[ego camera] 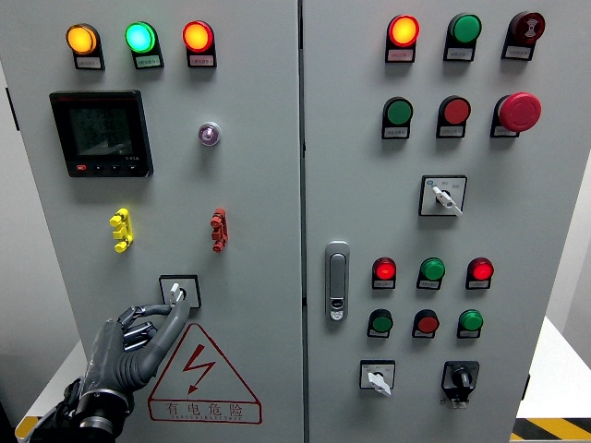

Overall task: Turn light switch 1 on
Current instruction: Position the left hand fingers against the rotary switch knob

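Observation:
A grey control cabinet fills the head view. On its left door, a small rotary switch point(178, 293) with a white knob sits in a black-framed square, above a red lightning warning triangle point(202, 378). My left hand point(138, 341) reaches up from the lower left. Its index finger is stretched out and its tip touches the knob's lower edge; a second digit pinches the knob with it, and the other fingers are curled loosely beneath. My right hand is out of sight.
Above the switch are a yellow handle point(121, 230), a red handle point(218, 230), a black meter display point(101, 134) and three lit lamps. The right door carries a latch point(337, 280), coloured buttons, a red emergency button point(519, 112) and further rotary switches point(443, 196).

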Action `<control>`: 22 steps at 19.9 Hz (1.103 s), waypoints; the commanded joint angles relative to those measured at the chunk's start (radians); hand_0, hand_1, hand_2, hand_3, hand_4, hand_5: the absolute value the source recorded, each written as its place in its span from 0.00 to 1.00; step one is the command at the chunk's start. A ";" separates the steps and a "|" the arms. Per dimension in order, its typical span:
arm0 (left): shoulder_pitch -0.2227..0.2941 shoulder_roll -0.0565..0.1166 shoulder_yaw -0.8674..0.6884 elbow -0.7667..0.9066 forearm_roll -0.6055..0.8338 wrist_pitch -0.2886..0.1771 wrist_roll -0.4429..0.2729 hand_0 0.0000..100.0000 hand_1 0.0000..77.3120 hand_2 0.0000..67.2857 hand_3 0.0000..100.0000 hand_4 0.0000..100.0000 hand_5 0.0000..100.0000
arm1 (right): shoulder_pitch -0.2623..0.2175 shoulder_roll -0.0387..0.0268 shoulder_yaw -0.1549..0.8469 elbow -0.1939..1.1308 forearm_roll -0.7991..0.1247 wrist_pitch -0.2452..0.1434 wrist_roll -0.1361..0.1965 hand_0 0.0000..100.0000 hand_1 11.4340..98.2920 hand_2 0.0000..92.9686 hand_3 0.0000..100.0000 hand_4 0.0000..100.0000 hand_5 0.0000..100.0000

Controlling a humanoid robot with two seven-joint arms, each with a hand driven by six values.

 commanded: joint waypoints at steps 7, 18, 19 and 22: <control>-0.021 -0.001 0.020 0.000 0.000 0.052 0.044 0.00 0.81 0.68 1.00 1.00 1.00 | 0.000 -0.0001 0.000 0.000 0.000 0.001 0.000 0.00 0.08 0.00 0.20 0.19 0.11; -0.050 -0.001 0.025 0.005 0.003 0.092 0.086 0.00 0.82 0.70 1.00 1.00 1.00 | 0.000 0.0015 0.000 0.000 0.000 -0.001 0.000 0.00 0.10 0.00 0.20 0.19 0.11; -0.055 -0.001 0.025 0.008 0.003 0.092 0.086 0.00 0.82 0.70 1.00 1.00 1.00 | 0.000 0.0015 0.000 0.000 0.000 0.001 0.000 0.00 0.10 0.00 0.20 0.19 0.11; -0.064 -0.001 0.025 0.008 0.003 0.092 0.101 0.00 0.80 0.71 1.00 1.00 1.00 | 0.000 0.0014 0.001 0.000 0.000 0.001 0.000 0.00 0.10 0.00 0.20 0.19 0.11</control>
